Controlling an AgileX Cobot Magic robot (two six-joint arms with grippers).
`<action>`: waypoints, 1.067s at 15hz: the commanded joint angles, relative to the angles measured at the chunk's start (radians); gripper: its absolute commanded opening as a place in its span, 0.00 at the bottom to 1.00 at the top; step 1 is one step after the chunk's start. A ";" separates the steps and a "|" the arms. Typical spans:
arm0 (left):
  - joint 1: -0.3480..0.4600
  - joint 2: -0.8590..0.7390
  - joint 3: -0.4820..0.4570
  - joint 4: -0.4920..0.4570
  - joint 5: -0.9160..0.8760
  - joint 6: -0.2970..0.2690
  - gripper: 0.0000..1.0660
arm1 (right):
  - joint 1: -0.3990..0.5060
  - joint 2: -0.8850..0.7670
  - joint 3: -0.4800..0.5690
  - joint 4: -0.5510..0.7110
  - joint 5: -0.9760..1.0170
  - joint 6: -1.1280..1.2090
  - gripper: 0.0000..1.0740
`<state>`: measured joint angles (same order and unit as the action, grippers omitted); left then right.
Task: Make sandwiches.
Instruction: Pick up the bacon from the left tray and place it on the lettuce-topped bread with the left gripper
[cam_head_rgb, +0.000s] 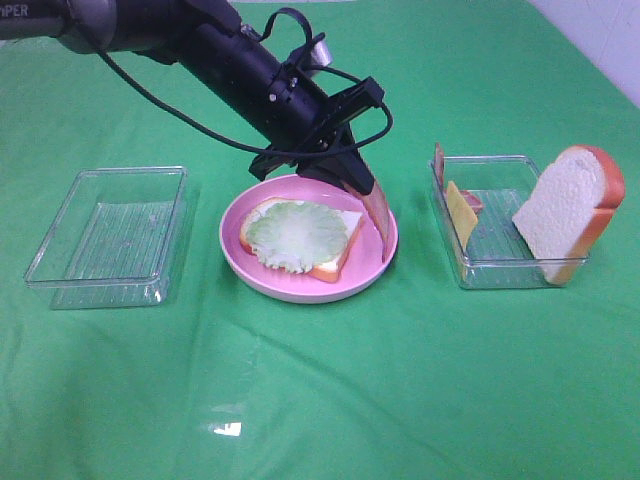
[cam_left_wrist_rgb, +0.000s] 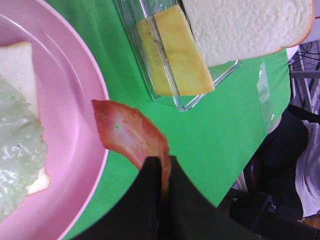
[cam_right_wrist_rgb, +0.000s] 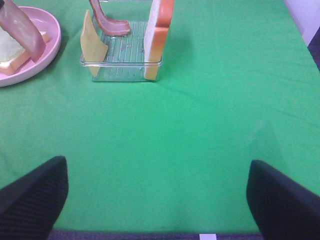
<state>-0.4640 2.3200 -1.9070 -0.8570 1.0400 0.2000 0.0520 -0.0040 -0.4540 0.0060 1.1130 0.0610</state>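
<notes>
Item: left gripper (cam_head_rgb: 352, 168), jaws pressed together on the upper end of one bacon strip (cam_head_rgb: 376, 214), which hangs curved at the right-hand rim of the pink plate (cam_head_rgb: 300, 291); we cannot tell whether its lower tip touches the rim. Item: on that plate, a bread slice (cam_head_rgb: 331, 268) topped with a lettuce leaf (cam_head_rgb: 295, 232), which is as far as the build has got. Item: right gripper (cam_right_wrist_rgb: 157, 195), jaws spread wide and holding nothing, above bare green cloth (cam_head_rgb: 320, 400), well apart from the food. Item: right tray (cam_head_rgb: 500, 272), holding a cheese slice (cam_head_rgb: 460, 210), a second bacon strip (cam_right_wrist_rgb: 110, 22) and an upright bread slice (cam_head_rgb: 566, 208) leaning on its wall. Item: left tray (cam_head_rgb: 110, 236), on the plate's other side. Risks, as we judge them: the held strip hangs at the plate's edge rather than over the lettuce, so a release here would likely drop it across the rim or onto the cloth. Its limp curve may fold or land crooked. Dragging it inward could push the loose leaf off the bread. The pinch takes only the strip's end, so it may slip out early.
</notes>
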 joint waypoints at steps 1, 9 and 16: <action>0.001 0.017 -0.006 0.010 0.018 0.013 0.00 | -0.004 -0.025 0.003 -0.006 -0.011 -0.009 0.88; 0.015 0.019 -0.006 0.449 -0.003 -0.104 0.00 | -0.004 -0.025 0.003 -0.006 -0.011 -0.009 0.88; 0.015 0.019 -0.006 0.496 -0.070 -0.112 0.00 | -0.004 -0.025 0.003 -0.006 -0.011 -0.009 0.88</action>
<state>-0.4510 2.3370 -1.9080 -0.3620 0.9810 0.0930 0.0520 -0.0040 -0.4540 0.0050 1.1130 0.0610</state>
